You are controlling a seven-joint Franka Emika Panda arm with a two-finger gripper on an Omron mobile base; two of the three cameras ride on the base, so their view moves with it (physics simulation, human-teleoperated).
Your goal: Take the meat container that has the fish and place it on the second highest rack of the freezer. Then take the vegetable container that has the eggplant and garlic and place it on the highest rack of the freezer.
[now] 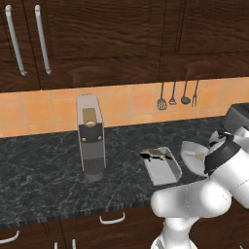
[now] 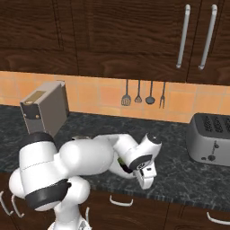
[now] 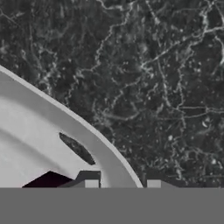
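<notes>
Nearest the base, the white arm's gripper (image 3: pixel 119 183) hangs low over the round white bowl's rim (image 3: pixel 65 118), fingertips straddling it; dark purple eggplant (image 3: pixel 48 180) inside. Just left on the dark marbled counter (image 1: pixel 44 170), brownish-grey fish (image 1: pixel 156 154) lies in the grey rectangular tray (image 1: pixel 163 168). Farther back: grey coffee machine (image 1: pixel 90 138).

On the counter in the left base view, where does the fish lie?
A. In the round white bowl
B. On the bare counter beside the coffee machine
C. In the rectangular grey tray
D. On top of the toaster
C: the fish lies across the far end of the rectangular grey tray, left of the round white bowl.
</notes>
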